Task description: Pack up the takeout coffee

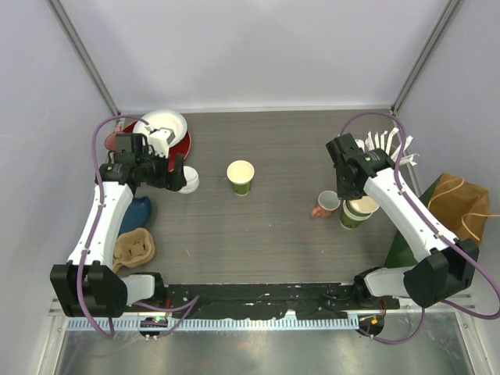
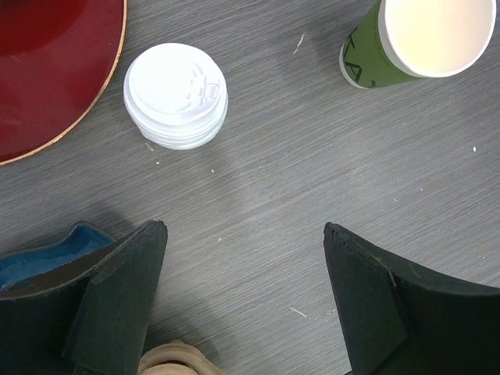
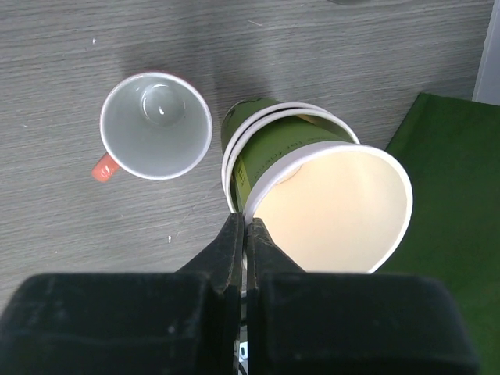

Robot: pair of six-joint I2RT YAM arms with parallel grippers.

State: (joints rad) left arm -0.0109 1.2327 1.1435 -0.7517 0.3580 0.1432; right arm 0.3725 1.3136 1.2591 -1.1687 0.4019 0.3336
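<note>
A green paper cup (image 1: 241, 176) with a cream inside stands lidless mid-table, also top right in the left wrist view (image 2: 422, 39). At the right, several green cups are nested in a stack (image 1: 358, 212). My right gripper (image 3: 247, 221) is shut on the near rim of the top cup (image 3: 336, 207), which sits tilted in the stack. A stack of white lids (image 2: 176, 94) lies beside the red plate. My left gripper (image 2: 242, 228) hangs open over bare table just short of the lids, holding nothing. No lidded takeout coffee is in view.
A pink-handled mug (image 3: 156, 125) stands just left of the cup stack. A red plate (image 1: 186, 144) with a white bowl (image 1: 160, 125) is at the back left. A blue dish (image 1: 141, 212) and a tan cup carrier (image 1: 134, 248) lie at the left. A green bag (image 3: 453, 195) with a brown inside is at the right.
</note>
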